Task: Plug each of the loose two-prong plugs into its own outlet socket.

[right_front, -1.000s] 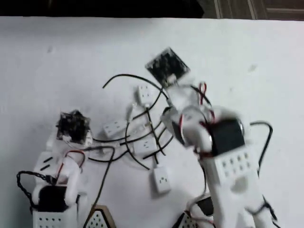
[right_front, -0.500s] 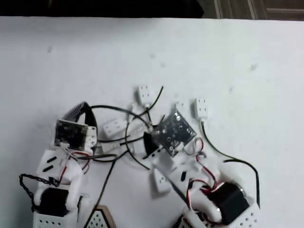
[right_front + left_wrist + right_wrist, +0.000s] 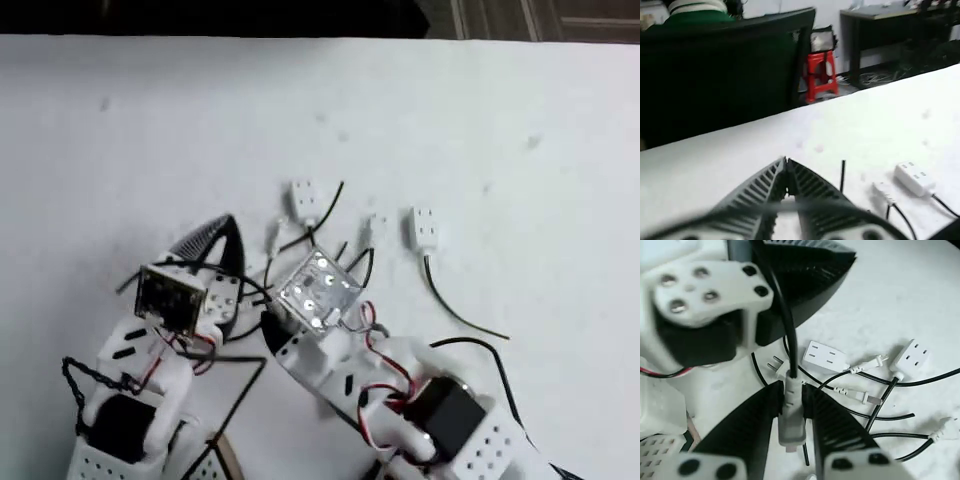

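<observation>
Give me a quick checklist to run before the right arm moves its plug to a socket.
1. Grip: ok, right gripper is shut on the plug.
2. Prong direction: cannot tell, prongs are hidden.
3. Free outlet socket: ok, lying empty on the table.
4. Plug's cable free: not ok, it crosses the left gripper.
5. Path: not ok, loose cables lie around the socket.

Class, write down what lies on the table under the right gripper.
Under the right gripper, shut on a plug, lie two white sockets, loose plugs and black cables. Its fingers cover whatever lies directly beneath.
</observation>
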Controlling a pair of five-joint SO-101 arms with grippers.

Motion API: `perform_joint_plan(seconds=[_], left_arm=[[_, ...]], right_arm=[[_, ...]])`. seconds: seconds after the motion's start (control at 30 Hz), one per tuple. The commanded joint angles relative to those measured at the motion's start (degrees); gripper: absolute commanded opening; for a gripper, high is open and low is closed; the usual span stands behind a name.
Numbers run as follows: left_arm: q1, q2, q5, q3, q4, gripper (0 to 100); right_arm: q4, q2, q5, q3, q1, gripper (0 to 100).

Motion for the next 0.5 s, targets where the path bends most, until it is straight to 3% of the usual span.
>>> perform_joint_plan(seconds=[0.0,0.2,0.47], left_arm=[[4.4,-0.7,0.5,-3.8,-1.0,2],[10.1,-0.7,-6.9,-3.9,0.1,2],[11.5,-0.7,-7.5,-4.5,3.0,2]], right_arm=[[-2.6,1.0,-0.4,0.2,-0.7,1.7],[-2.8,3.3,-0.4,0.4,-0.7,1.7],[-3.8,4.4,-0.4,0.4,1.2,1.7]])
